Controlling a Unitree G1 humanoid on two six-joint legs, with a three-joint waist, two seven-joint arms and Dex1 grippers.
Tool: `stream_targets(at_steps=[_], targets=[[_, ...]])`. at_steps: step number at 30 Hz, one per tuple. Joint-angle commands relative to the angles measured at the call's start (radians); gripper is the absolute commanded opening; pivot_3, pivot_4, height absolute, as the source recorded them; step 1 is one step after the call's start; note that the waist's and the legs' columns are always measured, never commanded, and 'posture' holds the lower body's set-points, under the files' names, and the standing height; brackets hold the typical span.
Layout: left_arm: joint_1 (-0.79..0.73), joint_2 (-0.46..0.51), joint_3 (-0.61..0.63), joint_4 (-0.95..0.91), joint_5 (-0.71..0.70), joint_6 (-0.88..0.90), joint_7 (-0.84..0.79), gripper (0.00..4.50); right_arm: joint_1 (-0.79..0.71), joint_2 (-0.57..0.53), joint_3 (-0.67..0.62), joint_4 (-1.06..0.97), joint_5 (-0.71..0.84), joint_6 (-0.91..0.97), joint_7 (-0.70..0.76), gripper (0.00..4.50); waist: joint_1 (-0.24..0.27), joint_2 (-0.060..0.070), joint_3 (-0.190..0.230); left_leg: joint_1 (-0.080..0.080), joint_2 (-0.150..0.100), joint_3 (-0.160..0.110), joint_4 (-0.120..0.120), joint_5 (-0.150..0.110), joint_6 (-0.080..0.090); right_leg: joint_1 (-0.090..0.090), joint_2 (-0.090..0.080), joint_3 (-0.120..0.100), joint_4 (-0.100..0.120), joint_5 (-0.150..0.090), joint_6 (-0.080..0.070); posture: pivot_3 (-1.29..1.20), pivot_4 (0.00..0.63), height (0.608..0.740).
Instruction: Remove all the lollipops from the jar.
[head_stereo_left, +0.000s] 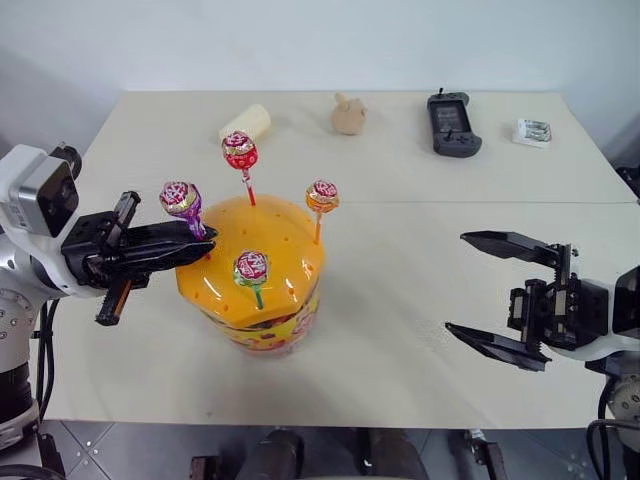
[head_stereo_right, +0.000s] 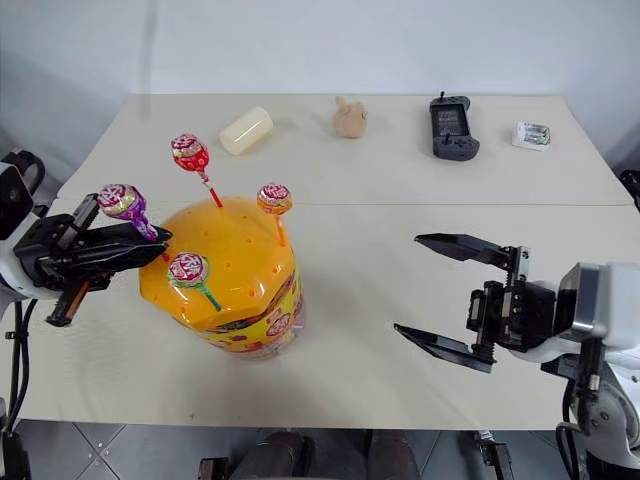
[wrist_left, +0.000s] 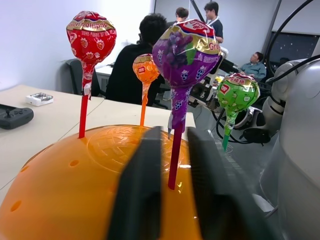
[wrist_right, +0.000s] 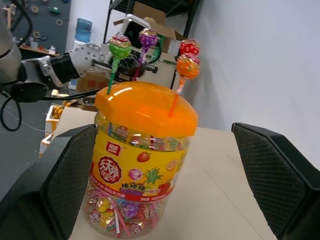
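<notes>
Left hand (head_stereo_left: 200, 243) closing on purple lollipop (head_stereo_left: 181, 199) stick; right hand (head_stereo_left: 478, 285) released beside jar (head_stereo_left: 255, 290).

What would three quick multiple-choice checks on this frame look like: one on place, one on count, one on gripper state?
1. Where is the game controller?
A. at the table's far side
B. on the jar lid
C. in the right gripper

2. How many lollipops stand in the jar lid?
A. two
B. three
C. four

3. What is the left gripper doing?
A. hanging open beside the jar
B. closing on the purple lollipop
C. shut on the green lollipop

Answers:
1 A: it lies at the far side, beyond the jar.
2 C: purple, red, orange and green all stick up from the lid.
3 B: in the left wrist view its fingers are closing on the purple stick; the right gripper stands open, apart from the jar.
</notes>
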Motion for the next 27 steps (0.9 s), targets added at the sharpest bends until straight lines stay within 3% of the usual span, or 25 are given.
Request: stream_targets(at_steps=[1, 5, 7, 9, 11, 16, 20, 27], targets=[[-0.050, -0.026, 0.072, 0.013, -0.122, 0.030, 0.080, 0.04, -0.011, 0.012, -0.004, -0.017, 0.006, -0.006, -0.016, 4.50, 0.000, 0.000, 0.000, 0.000, 0.000, 0.000, 0.000, 0.000, 0.000, 0.000, 0.000, 0.000, 0.000, 0.000, 0.000, 0.00, 0.150, 0.740], [-0.130, -0.033, 0.165, 0.133, -0.275, 0.088, 0.263, 0.04, -0.019, 0.016, 0.005, -0.019, 0.018, 0.008, -0.026, 4.50, 0.000, 0.000, 0.000, 0.000, 0.000, 0.000, 0.001, 0.000, 0.000, 0.000, 0.000, 0.000, 0.001, 0.000, 0.000, 0.00, 0.150, 0.740], [-0.140, -0.008, 0.221, 0.237, -0.277, 0.100, 0.316, 0.04, -0.028, 0.017, 0.015, -0.018, 0.020, 0.015, -0.028, 4.50, -0.004, 0.000, 0.000, 0.000, 0.000, 0.000, 0.001, 0.000, 0.000, 0.000, 0.001, 0.000, 0.002, 0.000, 0.000, 0.00, 0.150, 0.740], [-0.096, 0.044, 0.258, 0.338, -0.200, 0.092, 0.306, 0.04, -0.035, 0.018, 0.023, -0.017, 0.018, 0.020, -0.028, 4.50, -0.011, 0.000, 0.000, 0.001, 0.000, 0.001, 0.001, 0.000, 0.000, -0.001, 0.001, 0.001, 0.002, 0.000, 0.000, 0.00, 0.150, 0.740], [0.003, 0.120, 0.247, 0.447, -0.037, 0.022, 0.238, 0.04, -0.044, 0.016, 0.031, -0.017, 0.019, 0.027, -0.033, 4.50, -0.017, 0.000, 0.000, 0.001, 0.000, 0.002, 0.000, 0.000, 0.000, -0.003, 0.002, 0.002, 0.003, 0.000, 0.000, 0.00, 0.150, 0.740], [0.250, 0.244, 0.107, 0.618, 0.319, -0.150, 0.139, 0.04, -0.045, -0.009, 0.035, -0.007, 0.022, 0.068, -0.030, 4.50, -0.021, 0.000, 0.000, 0.000, 0.000, 0.005, -0.001, 0.000, 0.000, -0.005, 0.007, 0.005, 0.002, 0.000, 0.000, 0.00, 0.150, 0.740], [0.364, 0.227, 0.055, 0.689, 0.482, -0.220, 0.200, 0.04, -0.054, -0.038, 0.051, 0.036, -0.040, 0.077, -0.008, 4.50, -0.011, -0.001, 0.000, -0.001, 0.001, 0.006, -0.002, -0.001, 0.001, -0.005, 0.005, 0.005, 0.001, 0.000, 0.000, 0.00, 0.150, 0.740], [0.488, 0.166, 0.056, 0.593, 0.531, -0.236, 0.161, 0.04, -0.108, -0.056, 0.117, 0.057, -0.119, 0.142, -0.070, 4.50, 0.001, -0.002, 0.000, -0.001, 0.001, 0.006, -0.001, -0.001, 0.001, -0.006, 0.001, 0.005, 0.002, 0.000, 0.000, 0.00, 0.150, 0.740]])
